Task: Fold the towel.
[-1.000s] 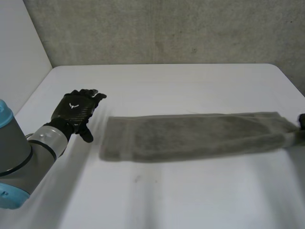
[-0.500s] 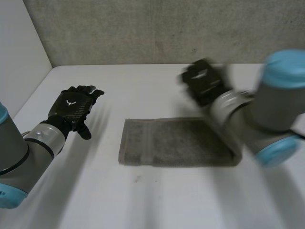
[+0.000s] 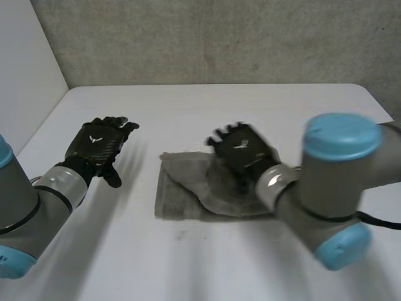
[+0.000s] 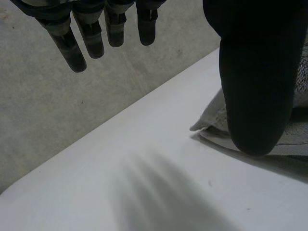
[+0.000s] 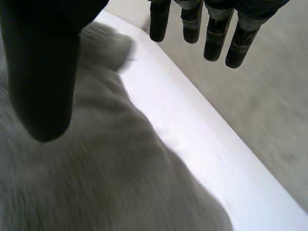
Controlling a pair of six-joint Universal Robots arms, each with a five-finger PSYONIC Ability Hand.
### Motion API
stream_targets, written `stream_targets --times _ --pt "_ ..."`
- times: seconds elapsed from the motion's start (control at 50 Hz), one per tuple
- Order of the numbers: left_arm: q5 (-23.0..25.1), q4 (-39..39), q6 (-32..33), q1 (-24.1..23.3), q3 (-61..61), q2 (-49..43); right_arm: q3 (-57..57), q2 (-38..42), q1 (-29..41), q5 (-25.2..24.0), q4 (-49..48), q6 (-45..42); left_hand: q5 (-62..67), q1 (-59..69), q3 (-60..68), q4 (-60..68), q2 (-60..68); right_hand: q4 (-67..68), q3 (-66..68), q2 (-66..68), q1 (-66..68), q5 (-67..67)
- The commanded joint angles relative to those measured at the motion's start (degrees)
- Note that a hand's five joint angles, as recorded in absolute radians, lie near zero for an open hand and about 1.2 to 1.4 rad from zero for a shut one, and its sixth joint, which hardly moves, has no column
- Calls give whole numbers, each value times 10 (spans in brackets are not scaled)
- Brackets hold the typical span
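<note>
Head view: grey terry towel [image 3: 185, 191] sits mid-table on the white table [image 3: 188, 263], folded short. 1 s ago it was a long strip running out to the right edge, and 0.5 s ago a flat, neat rectangle. Now the top layer is rumpled, with a slanted flap running toward its left end.

Right hand [image 3: 241, 149] has moved. 0.5 s ago it was past the towel's far edge; now it's over the towel's middle, back of the hand up. Right wrist view: right hand [image 5: 43, 72] has straight fingers [image 5: 192, 21] and the thumb held apart from them, nothing pinched. Towel [image 5: 120, 168] lies under the palm, bare table [image 5: 202, 144] beyond the fingertips.

Left hand [image 3: 100, 143] has barely shifted since either earlier frame. It hangs over bare table well left of the towel. Left wrist view: left hand [image 4: 255, 72] has fingers [image 4: 91, 41] straight and spread, holding nothing. Towel end [image 4: 211, 120] shows just beside the thumb.
</note>
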Motion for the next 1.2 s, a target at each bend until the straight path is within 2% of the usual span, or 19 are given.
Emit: stream_targets --times 0.02,0.1,0.2,0.32,0.36,0.38,0.42,0.44,0.48,0.52,0.68,0.86,0.92,0.94,0.96,0.98,1.0,1.08,1.2 --pt "0 0 0 -5 0 0 117 -47 -112 -6 10 28 -16 1 5 4 5 -8 -4 -5 -14 -21" --pt "0 0 0 -7 -1 -1 159 -50 -144 -20 2 25 -16 1 5 4 5 -8 -4 -5 -14 -21" --pt "0 0 0 -12 0 -1 203 -51 -184 -62 -16 27 -16 1 5 4 5 -8 -4 -5 -14 -21" --pt "0 0 0 -30 2 -2 228 -52 -200 -74 -37 31 -16 1 5 4 5 4 8 7 -2 -8" --pt "0 0 -1 -39 3 -2 242 -52 -202 -86 -58 32 -16 1 5 4 5 140 144 143 134 127" --pt "0 0 -1 -39 3 -2 242 -52 -202 -86 -58 32 -16 1 5 4 5 140 144 144 135 128" --pt "0 0 -1 -41 3 -2 255 -52 -207 -95 -89 32 -16 1 5 4 5 279 283 283 273 267" --pt "0 0 -1 -41 2 -2 255 -52 -207 -95 -89 32 -16 1 5 4 5 280 284 283 274 268" --pt "-1 0 -1 -42 1 -2 264 -52 -208 -97 -120 41 -16 1 5 4 5 402 406 406 396 390" --pt "-1 0 -1 -44 0 -2 264 -52 -207 -97 -131 48 -16 1 5 4 5 416 420 419 410 404" --pt "-1 0 -1 -43 -1 -2 261 -54 -207 -98 -135 94 -16 1 5 4 5 351 355 354 345 338" --pt "-1 0 -1 -43 -3 -2 254 -53 -209 -98 -134 142 -16 1 5 4 5 364 368 367 358 352" --pt "0 0 -1 -43 -5 -2 251 -48 -209 -98 -135 147 -16 1 5 4 5 396 400 399 390 384" --pt "-1 0 -1 -43 -6 -2 250 -47 -210 -98 -135 148 -16 1 5 4 5 459 463 463 453 447" --pt "-1 0 -1 -43 -6 -1 250 -48 -210 -97 -136 149 -16 1 5 4 5 593 597 597 587 581" --pt "-1 0 -1 -43 -6 -1 250 -48 -210 -97 -136 149 -16 1 5 4 5 595 599 598 589 582" --pt "0 0 -1 -43 -8 -1 250 -48 -210 -92 -139 150 -16 1 5 4 5 691 695 694 685 678" --pt "0 0 -1 -42 -8 -1 243 -54 -209 -91 -140 148 -16 1 5 4 5 692 696 695 686 679" --pt "-1 0 -1 -41 -3 1 165 -54 -195 -84 -126 143 -16 1 5 4 5 692 696 695 686 679"
